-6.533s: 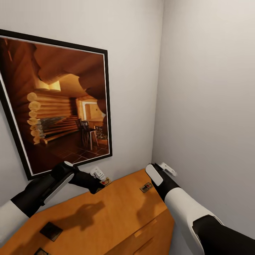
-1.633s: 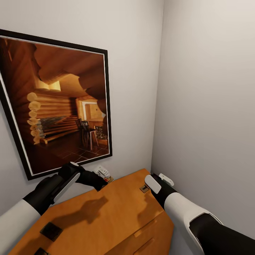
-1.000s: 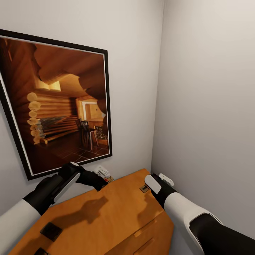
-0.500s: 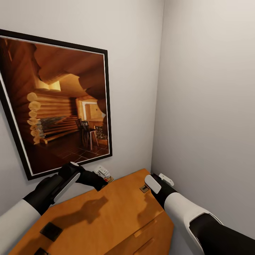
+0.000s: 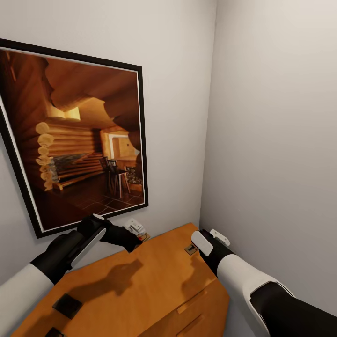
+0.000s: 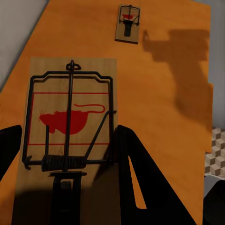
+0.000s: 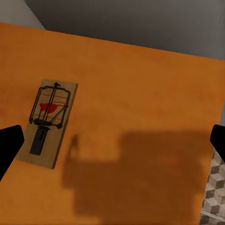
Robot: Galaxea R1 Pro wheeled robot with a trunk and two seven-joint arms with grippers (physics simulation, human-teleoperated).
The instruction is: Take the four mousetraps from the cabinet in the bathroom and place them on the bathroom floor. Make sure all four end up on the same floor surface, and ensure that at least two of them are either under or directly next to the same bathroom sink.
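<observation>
4 small flat wooden mousetraps (image 6: 70,140) lie on the flat top of the orange-brown wooden cabinet (image 5: 154,285): 2 at its far edge, 2 dark ones (image 5: 67,305) at its near left. The left gripper (image 6: 65,187) has narrow fingers (image 6: 133,187) around the far-left trap. The right gripper (image 7: 112,140) hangs wide over the far-right trap (image 7: 48,122).

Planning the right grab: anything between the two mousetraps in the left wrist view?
No, just bare cabinet top between the near mousetrap and the far mousetrap.
</observation>
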